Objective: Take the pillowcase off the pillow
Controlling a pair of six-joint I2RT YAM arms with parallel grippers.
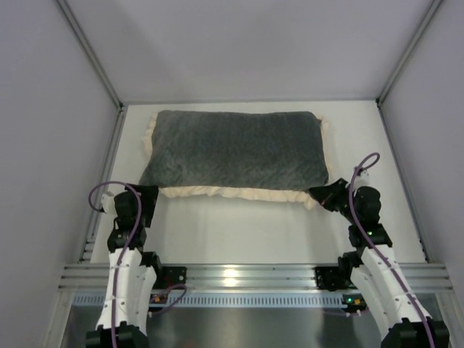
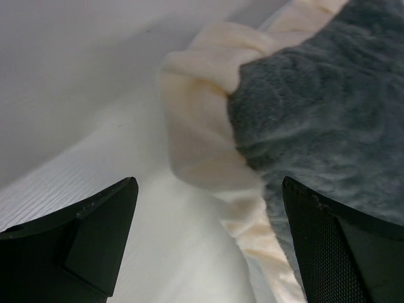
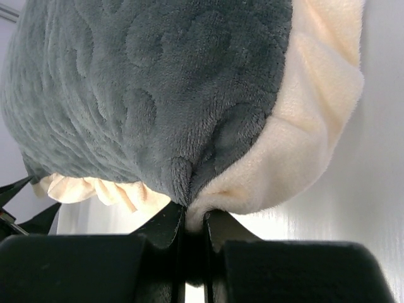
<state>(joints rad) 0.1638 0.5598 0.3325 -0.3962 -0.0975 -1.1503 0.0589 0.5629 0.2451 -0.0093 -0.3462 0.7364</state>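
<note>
**Station status: both tools at the near corners of the cover**

**Arm pose.** Both arms reach forward from their bases at the near edge of the white counter [image 1: 239,235]. The left arm extends toward the near left corner of the cover, the right arm toward its near right corner. Each wrist is raised above the counter surface.

**Left tool** [image 1: 143,200]. The fingers are spread wide. In the left wrist view, the frilled corner of the cover lies in the gap between them, with one finger [image 2: 334,246] over the grey plush and the other over the bare counter. Contact cannot be determined.

**Right tool** [image 3: 194,213]. The fingers are pressed together and pinch the corner of the cover at the seam where grey plush meets cream frill [image 3: 315,126].

**Task item.** The large dark grey plush pillowcase with a cream ruffled frill [image 1: 239,148] lies on the far half of the counter, grey face up. Its long axis runs left to right, parallel to the far edge. One long frilled edge faces the arm bases. The cover bulges full; the pillow inside it is hidden.
</note>
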